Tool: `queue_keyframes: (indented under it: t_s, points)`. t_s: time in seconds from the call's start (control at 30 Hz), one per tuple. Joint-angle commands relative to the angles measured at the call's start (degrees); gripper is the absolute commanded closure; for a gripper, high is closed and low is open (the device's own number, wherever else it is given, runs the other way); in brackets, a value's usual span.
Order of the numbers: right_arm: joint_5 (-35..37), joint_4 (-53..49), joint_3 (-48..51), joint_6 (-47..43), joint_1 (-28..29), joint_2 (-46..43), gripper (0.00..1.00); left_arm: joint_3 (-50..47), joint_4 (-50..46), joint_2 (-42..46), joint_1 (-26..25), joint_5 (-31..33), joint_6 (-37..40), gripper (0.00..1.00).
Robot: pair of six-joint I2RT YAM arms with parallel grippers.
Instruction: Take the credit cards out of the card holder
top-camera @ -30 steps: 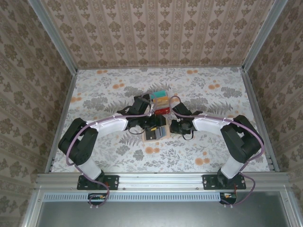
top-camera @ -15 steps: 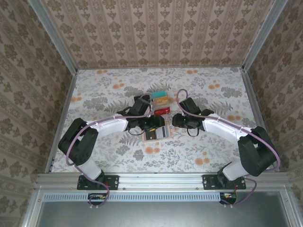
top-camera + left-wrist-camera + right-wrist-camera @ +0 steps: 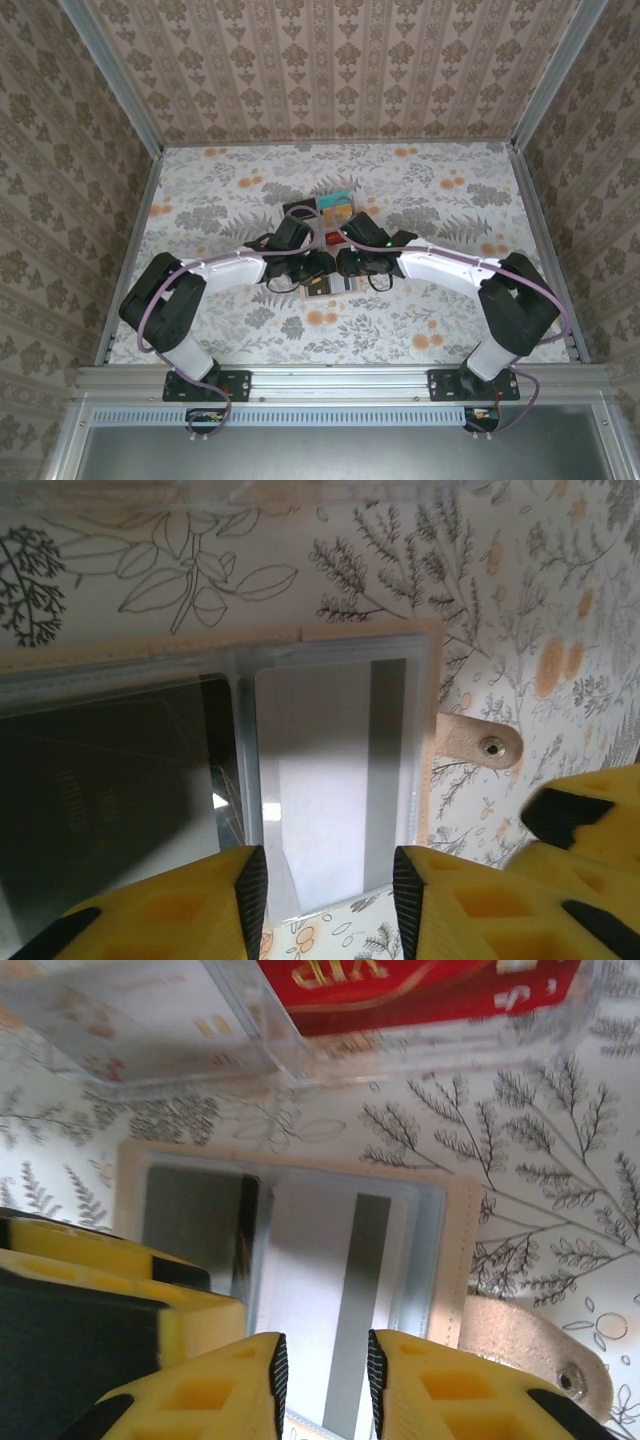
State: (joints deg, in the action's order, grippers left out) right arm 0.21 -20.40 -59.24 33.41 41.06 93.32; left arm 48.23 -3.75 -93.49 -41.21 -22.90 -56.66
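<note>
I see the card holder [image 3: 330, 750] lying spread open on the floral surface [image 3: 500, 580], just beside the clear tray [image 3: 150, 1030] that holds a red card [image 3: 420, 985]. A dark card [image 3: 110, 790] sits in one pocket. My left claw [image 3: 328, 900] hovers part-open over the other pocket, gripping nothing. My right claw [image 3: 322, 1360] is narrowly parted over the holder, also empty.

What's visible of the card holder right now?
The card holder lies open and flat on the floral table: tan border, clear grey pockets, a snap tab sticking out sideways. One pocket holds a dark card; the next shows pale with a grey stripe. Yellow fingers hang over its edge; contact unclear.
</note>
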Motion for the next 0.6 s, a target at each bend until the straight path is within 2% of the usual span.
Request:
queue_keyframes:
  t_s: [0.0,0.13,0.57]
  points:
    - [-0.2,-1.4,-0.9,2.7,0.0,2.1,0.71,0.0,2.0,-1.3,0.2,-1.2,-2.3,0.62]
    - [-1.7,-1.8,-0.7,3.5,-1.2,3.9,0.83,0.3,0.7,-1.9,0.3,-0.3,-2.4,0.66]
    - [-2.8,-1.3,-0.6,4.4,-2.3,7.7,0.83,0.2,0.7,-4.1,0.3,-0.2,-2.8,0.71]
